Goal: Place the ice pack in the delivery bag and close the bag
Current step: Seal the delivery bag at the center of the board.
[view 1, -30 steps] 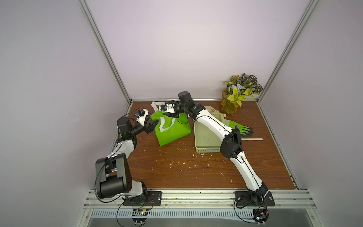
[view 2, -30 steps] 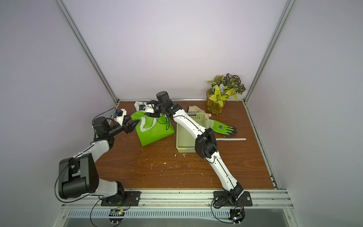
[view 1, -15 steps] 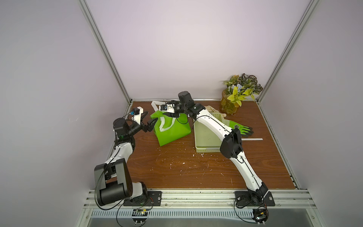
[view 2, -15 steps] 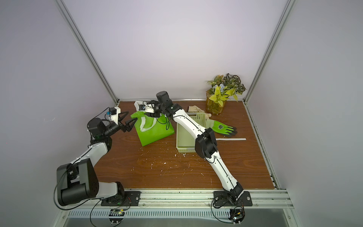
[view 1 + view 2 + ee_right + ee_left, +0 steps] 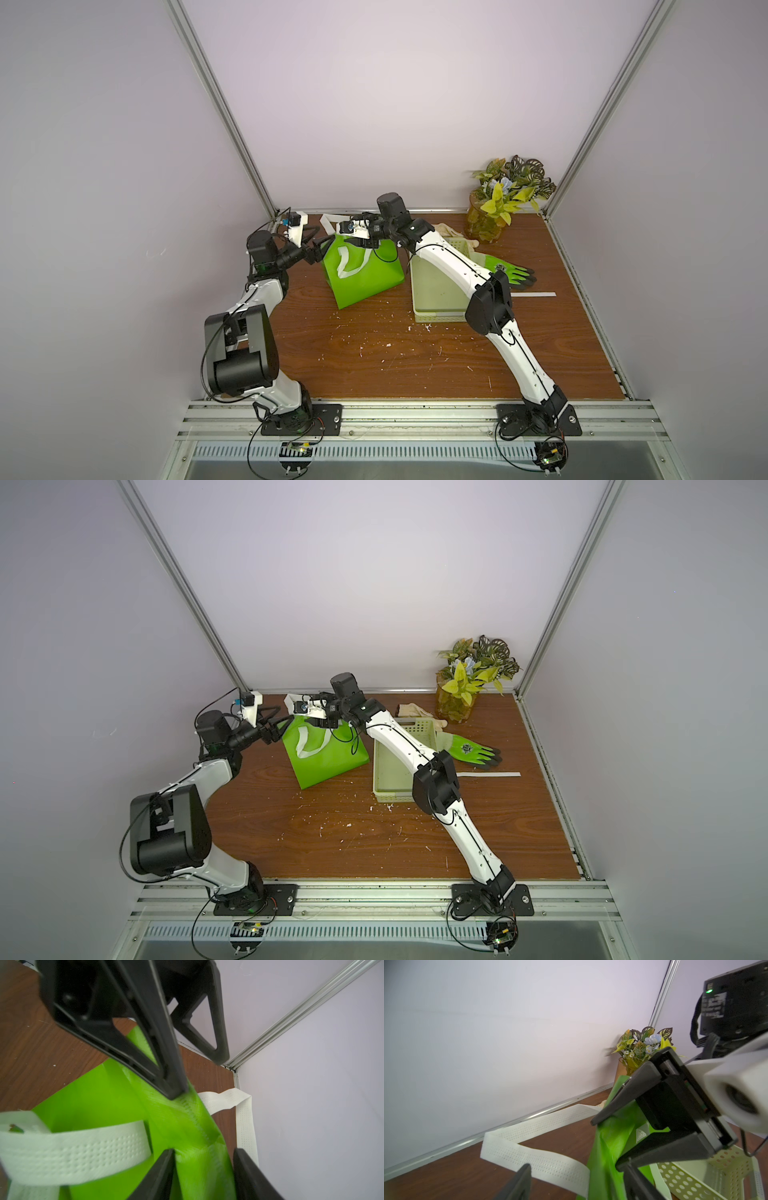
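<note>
The delivery bag point(image 5: 365, 270) stands toward the back of the tabletop point(image 5: 374, 353), just beside the pale basket point(image 5: 438, 330). Its top is pressed into a narrow ridge that runs roughly from the left arm's side toward the right arm's. Both hands meet at the ridge's end nearer the left arm. The right hand point(image 5: 606, 1144) reaches across over the bag and appears clamped on a thick fold of green fabric, which fills the gap between its fingers. The left hand point(image 5: 199, 1078) faces it with fingers apart: one tip touches the bag's seam, and the rim and a white strap point(image 5: 542, 1126) lie between them. No ice pack shows in any view, so I cannot tell which way it lies from either hand. The mouth probably has to be spread first, by drawing the two hands apart across the ridge. The right hand, once the left grips the rim, looks the freer one to fetch the pack.
</note>
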You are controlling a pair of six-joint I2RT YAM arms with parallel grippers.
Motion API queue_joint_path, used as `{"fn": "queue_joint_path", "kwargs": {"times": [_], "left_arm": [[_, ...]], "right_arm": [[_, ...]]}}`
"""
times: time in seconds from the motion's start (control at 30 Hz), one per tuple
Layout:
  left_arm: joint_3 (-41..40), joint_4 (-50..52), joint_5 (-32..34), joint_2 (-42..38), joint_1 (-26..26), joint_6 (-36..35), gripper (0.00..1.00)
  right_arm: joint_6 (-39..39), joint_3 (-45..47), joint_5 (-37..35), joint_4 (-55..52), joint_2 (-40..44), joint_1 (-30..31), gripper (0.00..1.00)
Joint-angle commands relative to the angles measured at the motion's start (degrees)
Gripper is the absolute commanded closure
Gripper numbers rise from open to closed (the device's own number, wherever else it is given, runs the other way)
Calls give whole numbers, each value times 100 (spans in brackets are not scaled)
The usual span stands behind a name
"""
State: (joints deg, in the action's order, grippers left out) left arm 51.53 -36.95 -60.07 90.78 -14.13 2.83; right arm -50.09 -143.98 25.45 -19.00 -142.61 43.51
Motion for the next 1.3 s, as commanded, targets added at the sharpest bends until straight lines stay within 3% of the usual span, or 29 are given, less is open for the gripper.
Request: {"fn": "queue_joint_path", "kwargs": {"times": [0.0, 0.2, 0.4, 0.57, 0.67, 0.77, 0.9, 1.03, 1.27], "left_arm": [[133, 100, -78, 110, 137, -88, 36], [44, 126, -198, 160, 165, -126, 49], [1, 212, -339, 136, 156, -213, 73], [-147, 78, -465, 45, 156, -276, 91], [-224, -102, -522, 35, 157, -215, 99], [-327, -345, -526, 2, 158, -149, 100], [-321, -365, -549, -25, 156, -139, 100], [-357, -347, -532, -43, 158, -179, 100], [-408, -348, -536, -70, 172, -212, 100]], "right_arm": [[122, 18, -128, -86, 29, -33, 49], [109, 6, -129, -95, 32, -33, 48], [210, -63, -57, -95, 92, -83, 46], [421, -83, 431, -271, 552, -322, 22], [425, 351, 702, -367, 1085, -545, 11], [515, 1253, 887, -128, 1789, -853, 1], [837, 2966, 1271, 899, 2691, -1355, 1], [1689, 4370, 1918, 2300, 3273, -1750, 1], [2424, 4742, 2439, 2988, 3001, -1636, 1]]}}
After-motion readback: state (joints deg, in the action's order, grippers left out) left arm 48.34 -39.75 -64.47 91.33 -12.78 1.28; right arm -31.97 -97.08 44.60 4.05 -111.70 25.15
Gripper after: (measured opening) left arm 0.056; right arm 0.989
